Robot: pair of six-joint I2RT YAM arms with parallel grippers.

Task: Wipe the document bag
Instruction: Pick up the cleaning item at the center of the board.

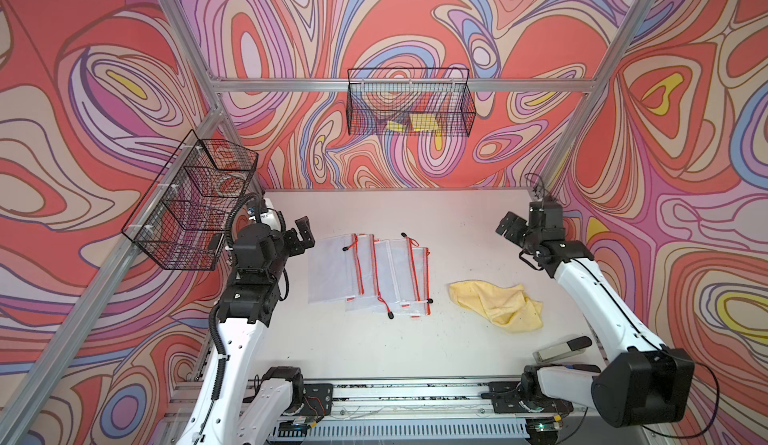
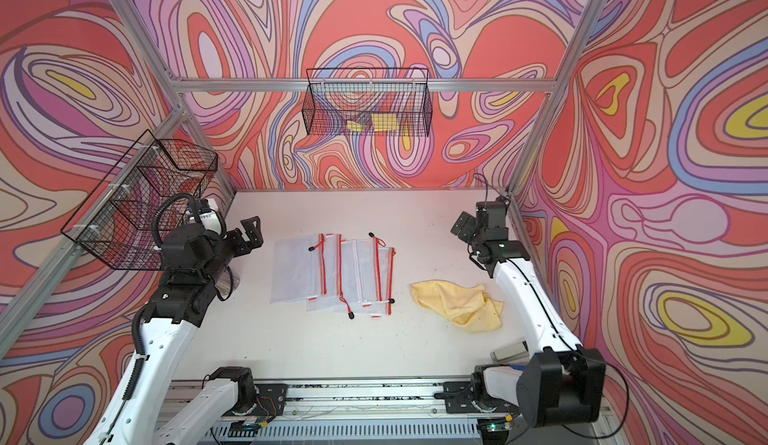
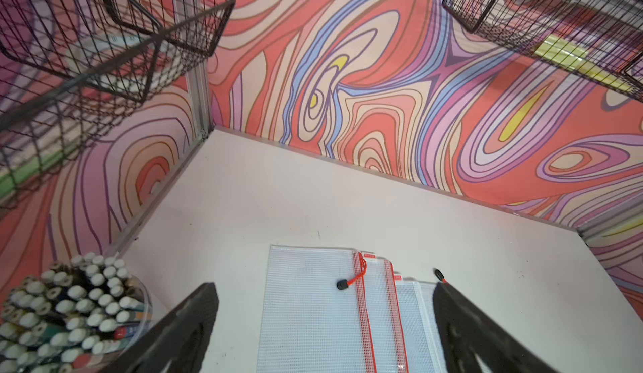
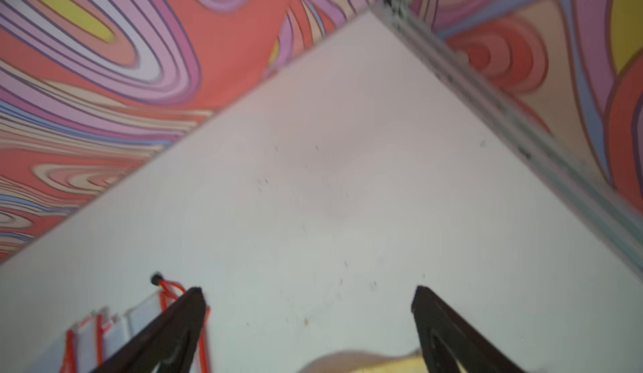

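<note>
In both top views the document bags lie flat in an overlapping fan near the middle of the table. Each is a translucent white mesh sleeve edged with red zip tape. The yellow cloth lies crumpled near them on the right arm's side, not touching them. The left pincer hangs spread above the table, just beside the fan's far corner on its own side. The right pincer hangs spread as well, beyond the cloth. Neither holds anything.

The left wrist view looks down between wide-apart fingers onto the bags. A black zip pull rests on the mesh of the outermost one, and a cup of pens stands off to the side.

The right wrist view is blurred. It shows bare table between that pincer's spread fingers, a sliver of the cloth at the frame edge and the ends of the bags.

The bags look thin, light, floppy and fairly slick. A wiping stroke would likely drag one along or buckle it unless it is pinned. The zip edge seems the stiffest part, so pressing or pinching there, near a corner, should hold a bag best. The cloth is soft and bunched, and one of its raised folds offers the easiest pinch.
</note>
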